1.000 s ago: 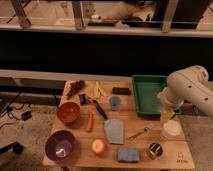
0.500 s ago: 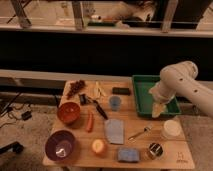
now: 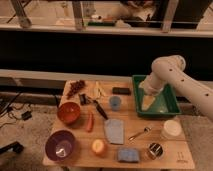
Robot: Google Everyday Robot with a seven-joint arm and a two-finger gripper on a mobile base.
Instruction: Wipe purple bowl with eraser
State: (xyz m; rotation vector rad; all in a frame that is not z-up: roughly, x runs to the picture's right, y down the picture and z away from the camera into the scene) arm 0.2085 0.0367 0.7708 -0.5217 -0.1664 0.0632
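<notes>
1. The tool (image 3: 147, 102) hung over the green tray (image 3: 160, 113) at the back right of the table (image 3: 134, 119), at the end of a pale arm (image 3: 172, 75) that reached in from the right.
2. Whether the tool was spread or pressed together could not be told, and nothing could be made out in its grasp.
3. The purple bowl (image 3: 61, 146) sat at the front left corner of the table, upright, with a pale shiny patch inside it, well apart from the tool.
4. The eraser (image 3: 121, 91), a small flat black block, lay near the table's back edge, just left of the green tray and behind the blue cup (image 3: 115, 103).
5. An orange-red bowl (image 3: 69, 112) stood behind the purple bowl, with a bunch of dark grapes (image 3: 76, 88) further back.
6. A grey-blue folded cloth (image 3: 114, 130) lay near the middle of the table, and a blue sponge (image 3: 128, 155) lay at the front edge.
7. An orange round fruit (image 3: 98, 146) sat between the purple bowl and the sponge.
8. A fork (image 3: 140, 133) lay to the right of the cloth, a white container (image 3: 171, 129) stood in front of the tray, and a metal can (image 3: 155, 149) stood near the front right.
</notes>
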